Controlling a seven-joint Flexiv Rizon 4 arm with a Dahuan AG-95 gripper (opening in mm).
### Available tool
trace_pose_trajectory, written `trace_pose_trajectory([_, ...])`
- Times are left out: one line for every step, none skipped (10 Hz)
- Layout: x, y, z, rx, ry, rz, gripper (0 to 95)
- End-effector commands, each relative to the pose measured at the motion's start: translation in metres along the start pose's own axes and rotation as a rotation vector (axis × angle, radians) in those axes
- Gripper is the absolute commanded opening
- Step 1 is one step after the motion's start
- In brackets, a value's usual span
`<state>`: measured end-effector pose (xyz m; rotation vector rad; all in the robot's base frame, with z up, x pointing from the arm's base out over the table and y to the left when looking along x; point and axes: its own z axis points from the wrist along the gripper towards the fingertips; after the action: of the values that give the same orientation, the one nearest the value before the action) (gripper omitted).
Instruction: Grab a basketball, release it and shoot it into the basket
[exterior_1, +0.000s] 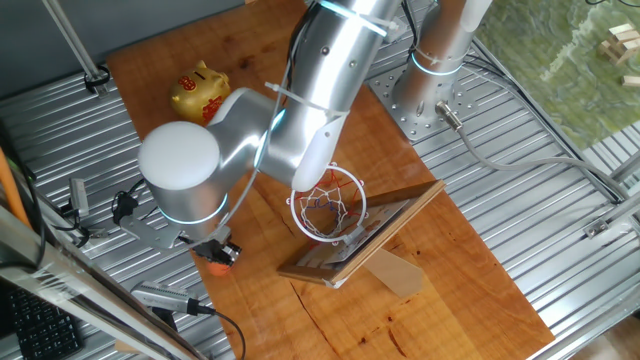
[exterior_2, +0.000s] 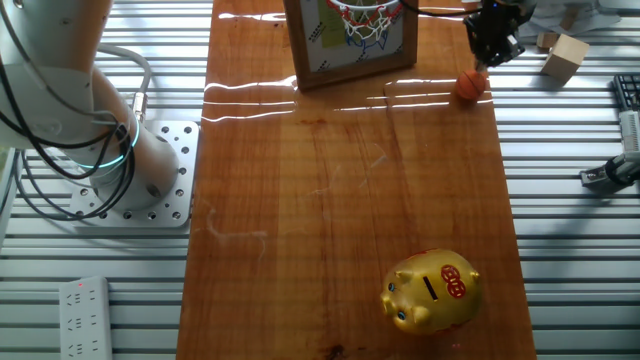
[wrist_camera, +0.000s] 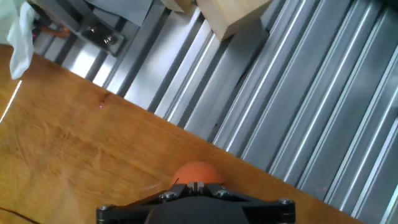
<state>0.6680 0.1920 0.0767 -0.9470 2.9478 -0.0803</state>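
The tiny orange basketball (exterior_2: 472, 85) lies on the wooden board near its edge, to the right of the basket. It also shows in one fixed view (exterior_1: 219, 266) and in the hand view (wrist_camera: 198, 171). My gripper (exterior_2: 484, 62) hangs just above the ball, with its jaws together and nothing between them. It shows in both fixed views (exterior_1: 222, 252) and in the hand view (wrist_camera: 196, 185), where the ball sits just beyond the fingertips. The basket (exterior_1: 328, 205) has a white ring and net on a wood-framed backboard (exterior_1: 350, 245), and also shows in the other fixed view (exterior_2: 365, 12).
A gold and red piggy bank (exterior_2: 432, 290) stands at the opposite end of the board (exterior_2: 340, 180). A wooden block (exterior_2: 566, 55) lies on the ribbed metal table beside the ball. The arm's base plate (exterior_2: 140, 180) is on the left.
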Motion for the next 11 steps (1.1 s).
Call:
trace_pose_trajectory([0.000, 0.001, -0.001, -0.005, -0.004, -0.001, 95.0])
trace_pose_trajectory([0.000, 0.001, -0.001, -0.004, -0.004, -0.003, 95.0])
trace_pose_trajectory([0.000, 0.000, 0.000, -0.002, -0.006, -0.006, 95.0])
trace_pose_trajectory([0.000, 0.000, 0.001, -0.001, -0.006, -0.008, 95.0])
trace_pose_trajectory([0.000, -0.001, 0.003, 0.000, -0.006, -0.012, 95.0])
trace_pose_trajectory([0.000, -0.002, 0.005, 0.000, -0.006, -0.012, 95.0])
trace_pose_trajectory([0.001, -0.003, 0.008, -0.001, -0.005, -0.013, 95.0])
trace_pose_trajectory([0.001, -0.004, 0.011, -0.001, -0.005, -0.015, 95.0])
trace_pose_trajectory([0.002, -0.005, 0.015, -0.001, -0.005, -0.016, 95.0])
trace_pose_trajectory([0.004, -0.006, 0.021, -0.003, -0.005, -0.015, 95.0])
trace_pose_trajectory([0.006, -0.007, 0.025, -0.004, -0.007, -0.014, 95.0])
